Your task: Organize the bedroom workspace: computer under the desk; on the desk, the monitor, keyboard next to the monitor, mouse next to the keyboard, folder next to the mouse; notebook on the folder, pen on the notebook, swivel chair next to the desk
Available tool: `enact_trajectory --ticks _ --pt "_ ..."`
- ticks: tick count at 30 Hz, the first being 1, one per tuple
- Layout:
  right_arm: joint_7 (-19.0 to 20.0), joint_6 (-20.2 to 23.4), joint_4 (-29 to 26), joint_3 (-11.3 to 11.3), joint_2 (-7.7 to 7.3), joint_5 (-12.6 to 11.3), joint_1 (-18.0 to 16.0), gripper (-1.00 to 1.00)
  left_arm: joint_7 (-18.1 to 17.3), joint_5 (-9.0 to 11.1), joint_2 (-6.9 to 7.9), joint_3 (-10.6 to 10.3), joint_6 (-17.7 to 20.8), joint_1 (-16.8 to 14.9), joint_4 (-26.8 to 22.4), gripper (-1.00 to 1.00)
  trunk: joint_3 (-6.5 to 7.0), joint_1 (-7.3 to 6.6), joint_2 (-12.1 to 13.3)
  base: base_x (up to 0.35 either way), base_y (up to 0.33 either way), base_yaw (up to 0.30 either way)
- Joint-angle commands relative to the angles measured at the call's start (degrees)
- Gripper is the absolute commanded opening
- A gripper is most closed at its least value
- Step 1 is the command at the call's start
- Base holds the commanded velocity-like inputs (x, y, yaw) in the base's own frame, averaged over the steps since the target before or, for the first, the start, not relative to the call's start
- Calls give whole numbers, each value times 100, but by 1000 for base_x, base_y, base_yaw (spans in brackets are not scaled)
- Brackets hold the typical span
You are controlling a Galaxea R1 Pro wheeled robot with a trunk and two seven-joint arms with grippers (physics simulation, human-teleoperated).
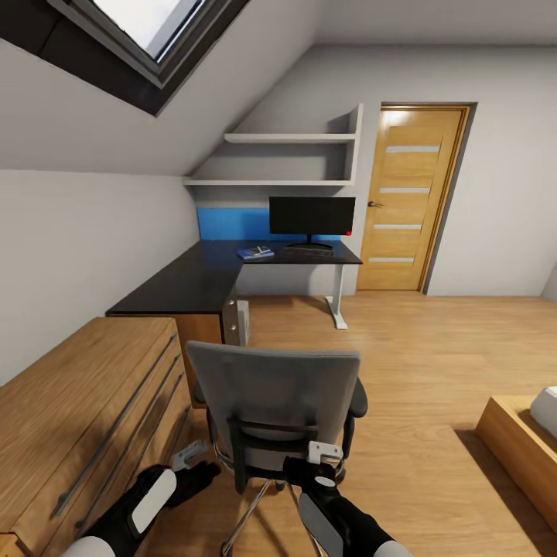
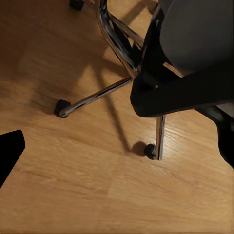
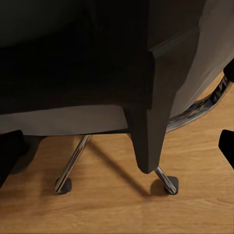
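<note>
An attic bedroom with a sloped ceiling, a skylight [image 1: 155, 23] and a wooden floor [image 1: 433, 363]. At the far wall stands the desk [image 1: 201, 278], a black glossy corner desk with white legs and a blue back panel. The monitor [image 1: 312, 216] stands upright on the desk top, with the keyboard [image 1: 308, 251] lying just in front of its stand. To the left of the keyboard, a small blue stack [image 1: 255, 252] rests on the desk; it is too small to tell its layers apart. A pale tower, the computer [image 1: 243, 321], stands on the floor under the desk edge. A wooden door [image 1: 406, 199] is to the right of the desk, and 2 white wall shelves [image 1: 290, 158] hang above it. A light-wood drawer unit [image 1: 85, 418] runs along the left wall.

In the foreground, the swivel chair [image 1: 271, 402] faces the desk with its grey back toward the camera, well apart from the desk. The right gripper [image 1: 323, 451] is at the chair's back frame, its fingers spread apart on either side of the dark bracket seen in the right wrist view; I cannot tell whether they touch it. The left gripper [image 1: 189, 455] hangs just beside the chair's left side, fingers apart, holding nothing.
</note>
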Motion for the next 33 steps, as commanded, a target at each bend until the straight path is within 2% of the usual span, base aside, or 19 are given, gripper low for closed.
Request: enact_trajectory --ticks 1,15,27,31,33 --pt "-41 30 -7 16 0 6 -6 100 51 62 3 -67 -83 -3 -12 100 -6 0 -3 0 0 0" --pt "-37 14 21 15 0 36 -6 100 51 67 -3 -96 -196 -3 -11 100 -6 0 -3 -6 -59 0" --pt "-27 -15 45 25 0 62 -6 100 74 82 -14 -97 -182 -8 -52 100 -6 0 -3 -128 -109 0" --pt "-25 -13 45 34 0 65 -6 100 81 84 -84 -194 -102 -10 -144 100 -6 0 -3 -15 -11 0" --pt "-24 -10 45 37 0 66 -6 100 85 84 -96 -270 -84 -11 -172 100 -42 44 -84 -7 -6 0"
